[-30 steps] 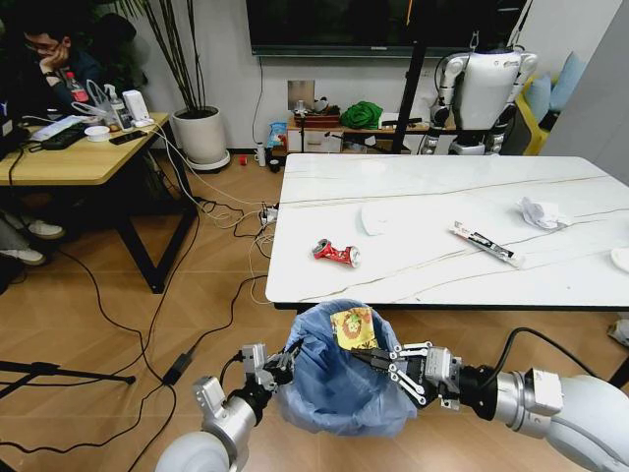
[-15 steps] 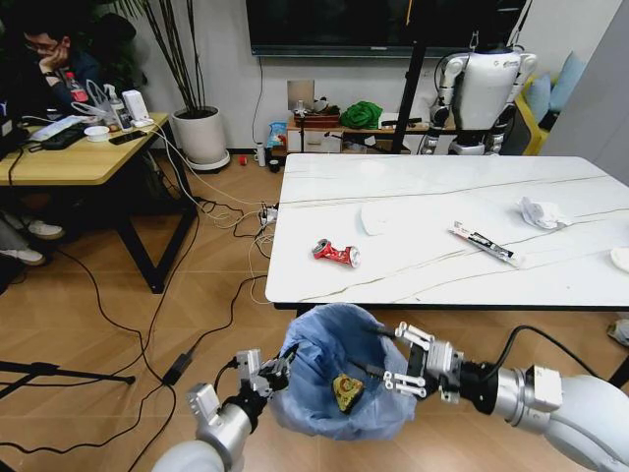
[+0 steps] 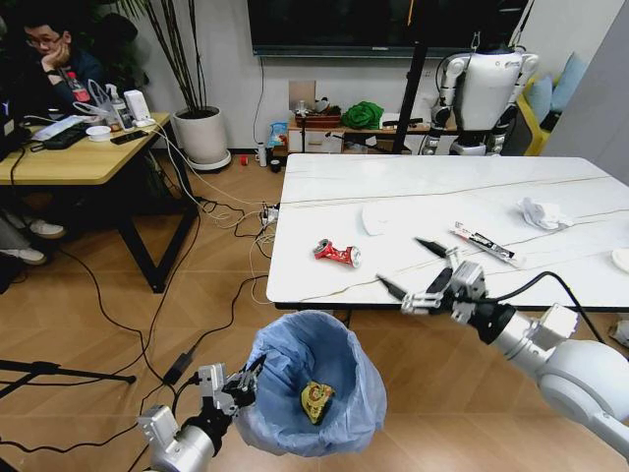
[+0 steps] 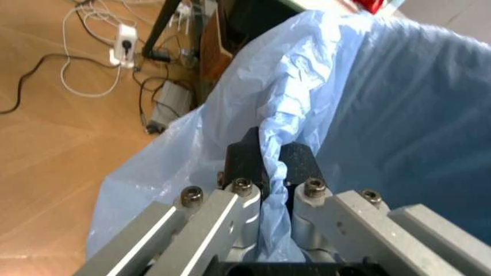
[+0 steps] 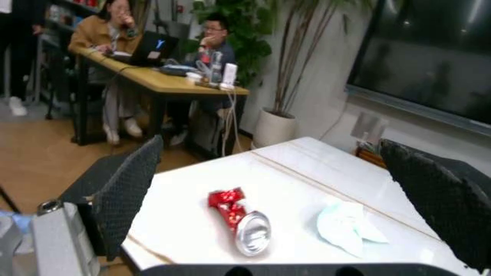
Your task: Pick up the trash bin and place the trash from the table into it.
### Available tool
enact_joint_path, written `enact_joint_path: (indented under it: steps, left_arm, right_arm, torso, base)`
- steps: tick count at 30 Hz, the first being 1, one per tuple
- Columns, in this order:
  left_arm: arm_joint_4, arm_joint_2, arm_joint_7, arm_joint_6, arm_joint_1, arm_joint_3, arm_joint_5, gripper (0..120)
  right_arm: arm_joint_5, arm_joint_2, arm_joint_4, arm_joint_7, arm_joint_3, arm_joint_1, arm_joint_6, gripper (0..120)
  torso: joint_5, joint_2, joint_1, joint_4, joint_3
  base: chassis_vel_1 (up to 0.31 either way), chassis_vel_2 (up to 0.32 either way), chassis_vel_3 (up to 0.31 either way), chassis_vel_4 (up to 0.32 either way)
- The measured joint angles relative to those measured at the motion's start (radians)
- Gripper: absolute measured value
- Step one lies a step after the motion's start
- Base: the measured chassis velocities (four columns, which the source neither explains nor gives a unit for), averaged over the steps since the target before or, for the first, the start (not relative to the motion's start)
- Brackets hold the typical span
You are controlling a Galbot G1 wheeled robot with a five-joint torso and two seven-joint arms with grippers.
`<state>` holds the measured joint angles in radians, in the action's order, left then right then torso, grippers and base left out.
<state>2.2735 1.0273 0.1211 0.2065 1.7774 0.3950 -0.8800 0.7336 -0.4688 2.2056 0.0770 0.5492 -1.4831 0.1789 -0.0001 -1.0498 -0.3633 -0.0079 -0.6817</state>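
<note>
Our left end effector (image 3: 239,385) pinches the bin (image 3: 313,393) rim, holding it below the bench (image 3: 413,246) edge; our right end effector (image 3: 418,272) hovers released near the can (image 3: 336,253).

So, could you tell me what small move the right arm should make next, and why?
Probably reach on to the red can. The right gripper is open and empty above the table's near edge, its camera faces the can, and the left gripper holds the bin just below.
</note>
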Motion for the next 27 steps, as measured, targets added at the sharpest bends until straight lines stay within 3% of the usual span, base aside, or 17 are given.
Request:
enact_joint_path:
  steps: [5,11,18,27]
  left_arm:
    - [0.015,-0.001,-0.002,-0.001,0.039,0.030,-0.001,0]
    - [0.034,0.021,-0.016,-0.002,0.099,0.070,0.012,0]
    - [0.053,0.062,-0.033,-0.008,0.147,0.107,0.035,0]
    - [0.076,0.082,-0.035,-0.011,0.176,0.131,0.056,0]
  right_arm:
    - [0.083,0.003,-0.037,-0.015,-0.035,0.065,-0.038,100]
    - [0.105,-0.042,-0.080,-0.113,-0.167,0.181,-0.094,100]
    - [0.131,-0.172,-0.173,-0.228,-0.450,0.478,-0.191,100]
    - [0.177,-0.320,-0.273,-0.378,-0.649,0.684,-0.287,100]
  torso:
    - [0.0000,0.000,0.000,0.0004,0.000]
    - [0.0002,0.000,0.000,0.0001,0.000]
    - [0.0003,0.000,0.000,0.0005,0.000]
    - [-0.0001,0.000,0.000,0.0003,0.000]
  base:
    - [0.000,0.000,0.000,0.000]
    - [0.000,0.000,0.000,0.000]
    - [0.000,0.000,0.000,0.000]
    - [0.000,0.000,0.000,0.000]
